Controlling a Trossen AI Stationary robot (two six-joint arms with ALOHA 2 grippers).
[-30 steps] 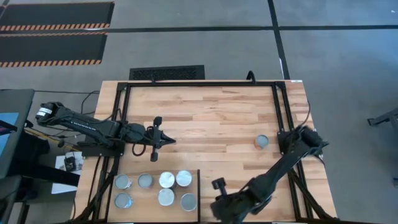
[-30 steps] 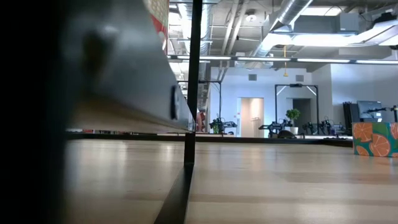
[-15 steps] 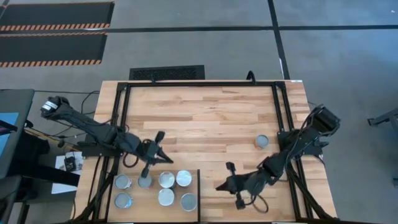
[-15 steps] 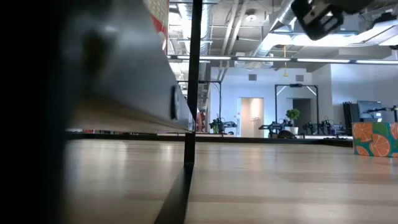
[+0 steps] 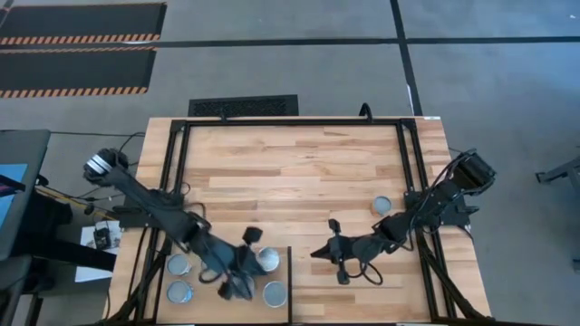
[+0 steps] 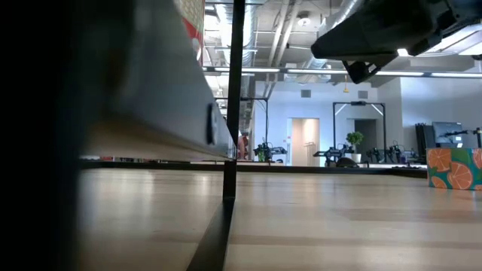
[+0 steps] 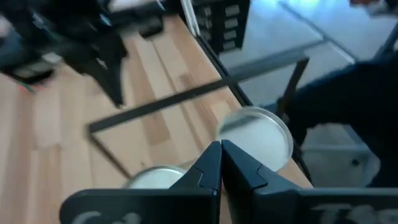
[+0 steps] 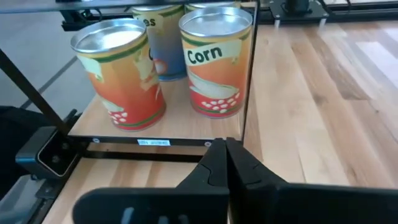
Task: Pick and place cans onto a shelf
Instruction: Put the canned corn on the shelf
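Observation:
Several cans with silver tops stand on the pale shelf [image 5: 207, 278] at the table's near left, among them one can [image 5: 178, 264] and another [image 5: 275, 293]. My left arm hides some of them. One more can [image 5: 381, 206] stands on the tabletop at the right and also shows in the low view [image 6: 454, 167]. My left gripper [image 5: 254, 272] is shut and empty above the shelf's cans; two can tops [image 7: 255, 134] [image 7: 155, 177] show past its fingers [image 7: 221, 152]. My right gripper [image 5: 314, 254] is shut and empty just right of the shelf, pointing at two corn cans [image 8: 121, 74] [image 8: 214, 62].
A thin black bar [image 5: 290, 281] edges the shelf's right side, between my right gripper and the cans. Black frame bars [image 5: 290, 121] run round the plank tabletop. A blue-labelled can [image 8: 158, 50] stands behind the two corn cans.
My left gripper has gone toward the table's near edge and a little right, from the open tabletop to above the shelf's cans. My right gripper has gone from the near edge toward the far edge, and its arm has folded back.

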